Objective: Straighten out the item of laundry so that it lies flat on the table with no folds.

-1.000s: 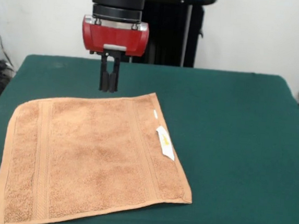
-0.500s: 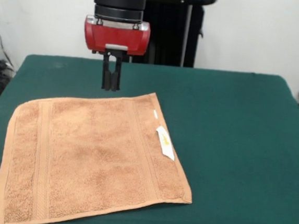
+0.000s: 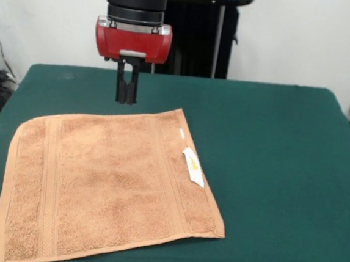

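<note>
Lying spread open on the near left part of the table (image 3: 283, 153), the towel (image 3: 106, 186) shows one layer of orange-brown terry with no fold across its face. Its near left corner runs to the bottom edge of the front view, so that corner cannot be fully checked. Woven border bands run down the left side and again toward the right side. A small white label (image 3: 193, 167) sits on the right-hand border, slightly lifted from the pile, with a smaller white speck just beyond it. The far edge of the towel rises toward its far right corner, so the cloth lies turned somewhat askew to the table's sides. Beyond that far edge, the gripper (image 3: 125, 99) hangs above bare green cloth, apart from the towel, pointing straight down; its two dark fingers are pressed together and hold nothing. Behind it stands the black pedestal (image 3: 201, 41) at the table's far side.
</note>
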You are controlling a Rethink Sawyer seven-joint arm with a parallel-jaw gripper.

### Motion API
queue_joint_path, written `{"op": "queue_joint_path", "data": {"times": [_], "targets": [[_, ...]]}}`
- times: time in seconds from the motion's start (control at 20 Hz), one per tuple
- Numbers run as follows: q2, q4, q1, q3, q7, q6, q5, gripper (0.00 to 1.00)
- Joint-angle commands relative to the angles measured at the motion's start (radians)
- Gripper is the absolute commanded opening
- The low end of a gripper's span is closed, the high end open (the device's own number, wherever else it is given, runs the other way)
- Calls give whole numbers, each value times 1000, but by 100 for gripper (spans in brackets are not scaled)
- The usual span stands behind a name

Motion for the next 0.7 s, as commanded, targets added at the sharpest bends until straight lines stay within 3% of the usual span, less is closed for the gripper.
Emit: {"op": "queue_joint_path", "data": {"times": [0.05, 0.7], "targets": [[2, 87, 42, 27, 94, 128, 44, 0], [0, 52, 60, 23, 90, 169, 58, 0]]}}
